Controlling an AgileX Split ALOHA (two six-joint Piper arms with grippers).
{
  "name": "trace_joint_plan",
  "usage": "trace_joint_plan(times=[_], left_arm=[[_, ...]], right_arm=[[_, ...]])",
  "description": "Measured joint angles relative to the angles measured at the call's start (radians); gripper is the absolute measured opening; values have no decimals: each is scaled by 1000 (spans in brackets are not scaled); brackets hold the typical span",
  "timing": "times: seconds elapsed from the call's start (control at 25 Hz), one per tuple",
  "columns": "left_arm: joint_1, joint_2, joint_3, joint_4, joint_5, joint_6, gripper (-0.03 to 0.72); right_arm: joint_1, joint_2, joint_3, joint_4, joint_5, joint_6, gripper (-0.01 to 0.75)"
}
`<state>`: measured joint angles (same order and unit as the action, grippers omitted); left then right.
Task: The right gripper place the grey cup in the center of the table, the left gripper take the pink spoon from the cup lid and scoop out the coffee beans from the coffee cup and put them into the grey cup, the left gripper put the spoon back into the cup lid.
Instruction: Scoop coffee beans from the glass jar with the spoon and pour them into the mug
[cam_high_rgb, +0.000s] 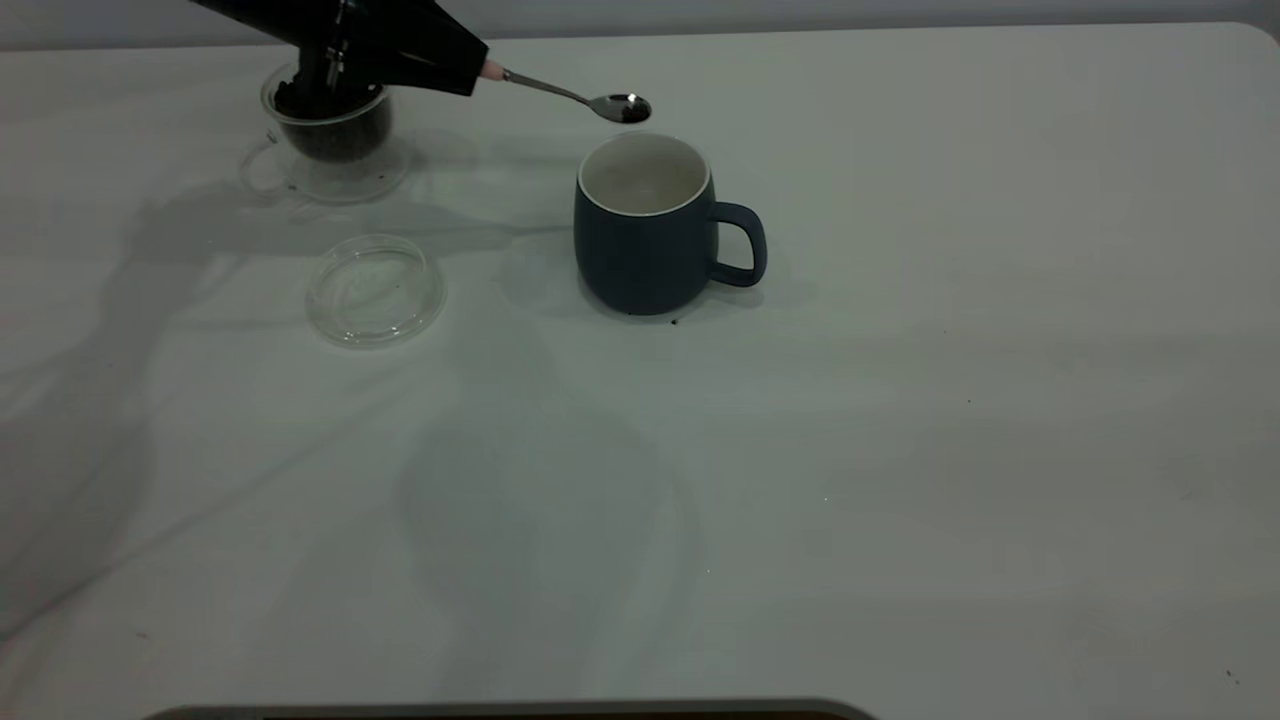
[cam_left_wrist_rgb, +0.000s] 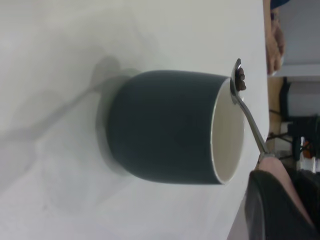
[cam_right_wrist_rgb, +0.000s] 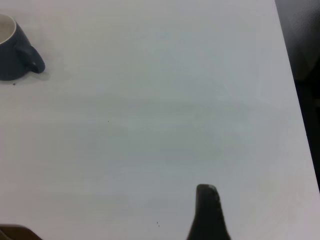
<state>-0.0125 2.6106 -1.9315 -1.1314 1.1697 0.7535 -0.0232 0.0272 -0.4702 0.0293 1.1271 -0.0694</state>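
A: Table (cam_high_rgb: 900, 450) with a smooth white top is carrying everything; what is sitting where?

B: Grey cup (cam_high_rgb: 645, 225) is standing upright near the middle, a little toward the far edge, handle pointing at the right edge. Glass coffee cup (cam_high_rgb: 330, 140) is sitting by the far left corner, dark with beans, and the clear cup lid (cam_high_rgb: 375, 290) is lying flat just in front of it, with nothing in it.

A: And the arms?

B: Left gripper (cam_high_rgb: 400, 55) is hovering over the coffee cup, clamping the pink end of the spoon (cam_high_rgb: 580, 97). The spoon's bowl is reaching out to the grey cup's far rim, a few coffee beans (cam_left_wrist_rgb: 241, 79) riding in it. Right gripper (cam_right_wrist_rgb: 210, 212) is hanging idle over bare table toward the right edge, well apart from the cup; I cannot tell how its fingers are set.

A: How is the load looking to handle?

B: Spoon is looking stiff and light, gripped far back on the handle, so any wobble is growing at the bowl. Beans are sitting loose on smooth metal and would likely roll off with a small tilt. Mug is looking heavy and steady; glass pieces are seeming fragile and slippery.
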Motion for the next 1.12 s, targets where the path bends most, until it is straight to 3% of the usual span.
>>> trace_joint_plan(times=[0.36, 0.96, 1.12], left_arm=[[-6, 0, 0, 23, 0, 97, 114], [-46, 0, 0, 50, -1, 622, 114], [-47, 0, 0, 51, -1, 604, 114]], right_arm=[[0, 0, 0, 0, 0, 0, 591], [0, 0, 0, 0, 0, 0, 591], [0, 0, 0, 0, 0, 0, 591]])
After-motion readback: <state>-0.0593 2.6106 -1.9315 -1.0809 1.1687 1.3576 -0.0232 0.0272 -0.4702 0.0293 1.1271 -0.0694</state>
